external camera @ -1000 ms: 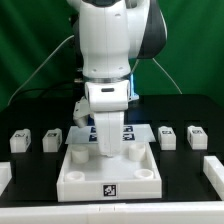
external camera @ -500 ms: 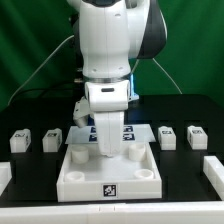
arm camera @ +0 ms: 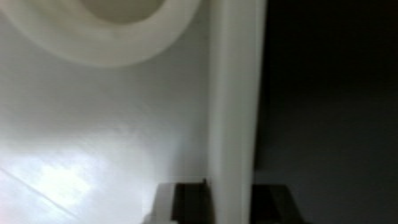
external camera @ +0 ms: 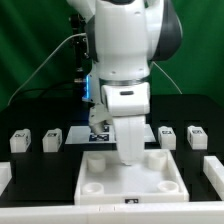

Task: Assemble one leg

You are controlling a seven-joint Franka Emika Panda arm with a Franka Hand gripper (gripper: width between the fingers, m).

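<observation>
The large white square tabletop (external camera: 105,196) lies in the front middle with its corner holes up. My gripper (external camera: 128,156) reaches down onto its far wall. In the wrist view the gripper (arm camera: 231,206) has a dark finger (arm camera: 185,202) on each side of the thin white tabletop wall (arm camera: 231,100) and is shut on it; a round corner hole (arm camera: 128,18) shows beside it. Two legs (external camera: 20,141) (external camera: 52,140), small white tagged blocks, stand at the exterior view's left. Two more legs (external camera: 168,136) (external camera: 196,136) stand at its right.
The marker board (external camera: 98,126) lies behind the tabletop, partly hidden by my arm. White bars sit at the left edge (external camera: 5,176) and right edge (external camera: 214,172) of the black table. Cables hang at the back left.
My arm has swung to the exterior view's right and forward. The tabletop has shifted with it to the right and nearer the front edge. The legs have not moved.
</observation>
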